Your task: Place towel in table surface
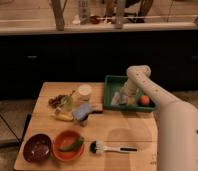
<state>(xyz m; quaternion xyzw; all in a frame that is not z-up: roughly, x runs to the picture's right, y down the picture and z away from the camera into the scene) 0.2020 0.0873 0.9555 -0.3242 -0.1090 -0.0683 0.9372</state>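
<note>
The towel [115, 102], a small pale cloth, lies inside the green tray [111, 80] at the back right of the table surface [127, 131]. My white arm comes in from the right and bends down into the tray. The gripper [123, 96] is lowered onto the towel's right part and hides some of it. The towel rests on the tray floor.
An orange ball [144, 100] sits in the tray just right of the gripper. On the table are a blue-grey sponge [83, 112], a white cup [84, 92], grapes [56, 101], a banana [62, 116], a dark bowl [37, 147], an orange bowl [68, 145] and a dish brush [109, 148].
</note>
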